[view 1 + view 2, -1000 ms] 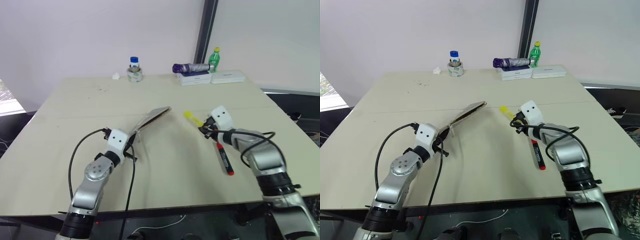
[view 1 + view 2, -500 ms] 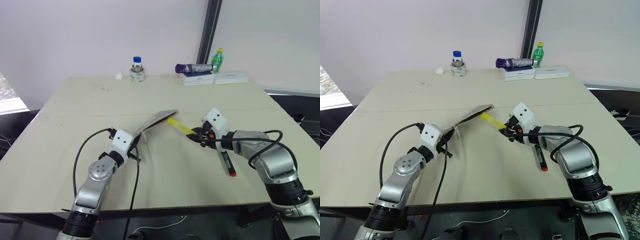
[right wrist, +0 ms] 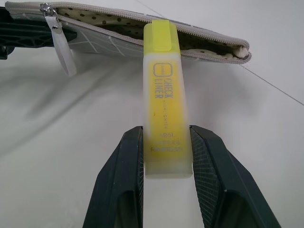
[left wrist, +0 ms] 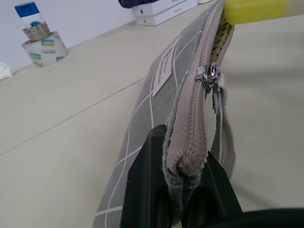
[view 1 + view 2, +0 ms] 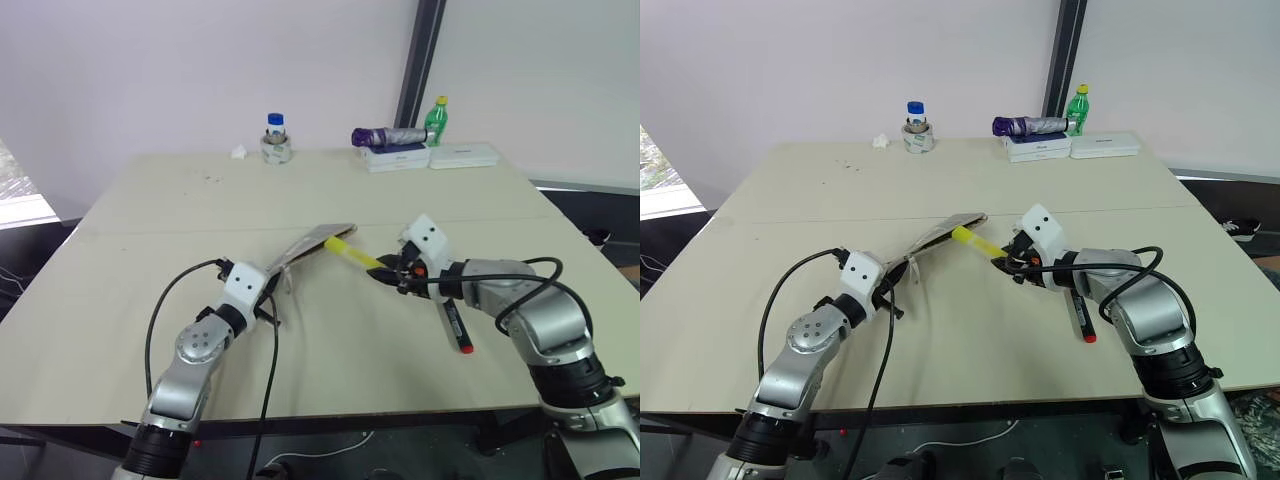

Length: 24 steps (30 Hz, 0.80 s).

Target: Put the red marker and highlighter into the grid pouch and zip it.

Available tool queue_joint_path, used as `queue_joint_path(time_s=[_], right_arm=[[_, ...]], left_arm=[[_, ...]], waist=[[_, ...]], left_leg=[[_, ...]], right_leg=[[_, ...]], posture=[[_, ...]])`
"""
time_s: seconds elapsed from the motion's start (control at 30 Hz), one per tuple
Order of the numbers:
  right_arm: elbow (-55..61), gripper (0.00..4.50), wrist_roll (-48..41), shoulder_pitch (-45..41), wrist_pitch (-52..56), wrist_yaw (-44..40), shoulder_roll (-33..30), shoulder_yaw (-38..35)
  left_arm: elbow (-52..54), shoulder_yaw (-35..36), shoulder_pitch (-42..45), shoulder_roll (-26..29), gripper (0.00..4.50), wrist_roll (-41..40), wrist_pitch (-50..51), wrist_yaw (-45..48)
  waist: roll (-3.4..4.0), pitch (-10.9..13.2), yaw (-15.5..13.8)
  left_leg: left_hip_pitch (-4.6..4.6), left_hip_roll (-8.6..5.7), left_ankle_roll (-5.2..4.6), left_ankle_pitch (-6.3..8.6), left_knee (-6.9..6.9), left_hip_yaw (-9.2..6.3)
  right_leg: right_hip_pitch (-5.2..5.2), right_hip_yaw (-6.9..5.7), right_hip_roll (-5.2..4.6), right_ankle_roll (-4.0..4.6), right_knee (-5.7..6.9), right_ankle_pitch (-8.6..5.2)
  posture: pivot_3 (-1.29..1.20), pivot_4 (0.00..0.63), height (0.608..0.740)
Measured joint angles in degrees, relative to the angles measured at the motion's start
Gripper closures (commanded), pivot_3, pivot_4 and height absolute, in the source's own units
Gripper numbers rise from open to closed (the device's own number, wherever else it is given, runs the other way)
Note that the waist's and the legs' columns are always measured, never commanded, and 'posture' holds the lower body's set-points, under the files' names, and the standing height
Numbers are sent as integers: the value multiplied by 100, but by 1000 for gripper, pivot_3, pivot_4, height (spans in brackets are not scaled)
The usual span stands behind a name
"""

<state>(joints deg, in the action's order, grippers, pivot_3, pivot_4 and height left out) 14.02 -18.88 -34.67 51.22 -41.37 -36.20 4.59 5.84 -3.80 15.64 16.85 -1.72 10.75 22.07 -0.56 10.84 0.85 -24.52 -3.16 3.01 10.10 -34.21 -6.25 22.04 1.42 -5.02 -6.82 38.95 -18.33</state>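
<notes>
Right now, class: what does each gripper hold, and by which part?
The right gripper clamps the highlighter by its rear end. The left gripper pinches the grid pouch at its closed zipper-end corner.

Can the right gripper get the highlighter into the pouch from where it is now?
Probably yes. The right gripper holds the highlighter with its tip at the unzipped mouth of the pouch, which the left gripper holds up; nothing lies between.

One table point(image 5: 150, 215). One grid pouch point(image 5: 310, 243). One yellow highlighter point(image 5: 352, 252). One red marker point(image 5: 454, 327). Two pincers: left pincer point(image 5: 268, 296), right pincer point(image 5: 386, 274). At far edge: one small jar with blue cap point(image 5: 274, 139), one crumpled white scrap point(image 5: 236, 152), one green bottle with yellow cap point(image 5: 435, 121), one folded purple umbrella point(image 5: 388, 136), three flat white boxes point(image 5: 398, 158) point(image 5: 464, 154).
</notes>
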Motion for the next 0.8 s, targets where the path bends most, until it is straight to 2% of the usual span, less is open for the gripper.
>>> queue_joint_path(time_s=[0.2,0.43,0.57,0.73,0.8], right_arm=[[6,3670,72,-19,7,-81,-203,246],[31,3670,308,-50,-308,-533,-665,725],[52,3670,427,-138,-573,-916,-759,1068],[88,3670,557,-349,-765,-1118,-632,1330],[71,2623,639,-439,-833,-1153,-589,1335]], left_arm=[[0,-42,-22,136,4500,8,-108,192],[107,-425,-188,662,4500,177,-499,802],[178,-655,-258,1014,4500,290,-790,1211],[294,-765,-309,1079,4500,351,-981,1465],[368,-766,-316,1085,4500,350,-983,1518]], waist=[[0,0,-5],[0,0,-2],[0,0,6],[0,0,-4],[0,0,-5]], left_leg=[[-1,0,0,0,0,0],[-1,4,0,0,5,0],[-1,6,0,1,6,0],[-2,8,0,1,6,-2],[-2,8,-1,1,6,-3]], right_leg=[[0,0,0,0,-1,0],[0,-1,-1,1,-9,-1],[-1,0,-3,1,-13,-1],[-2,-1,-5,1,-18,-1],[-4,-3,-4,1,-22,0]], posture=[[0,150,740],[0,150,740],[0,150,740],[0,150,740],[0,150,740]])
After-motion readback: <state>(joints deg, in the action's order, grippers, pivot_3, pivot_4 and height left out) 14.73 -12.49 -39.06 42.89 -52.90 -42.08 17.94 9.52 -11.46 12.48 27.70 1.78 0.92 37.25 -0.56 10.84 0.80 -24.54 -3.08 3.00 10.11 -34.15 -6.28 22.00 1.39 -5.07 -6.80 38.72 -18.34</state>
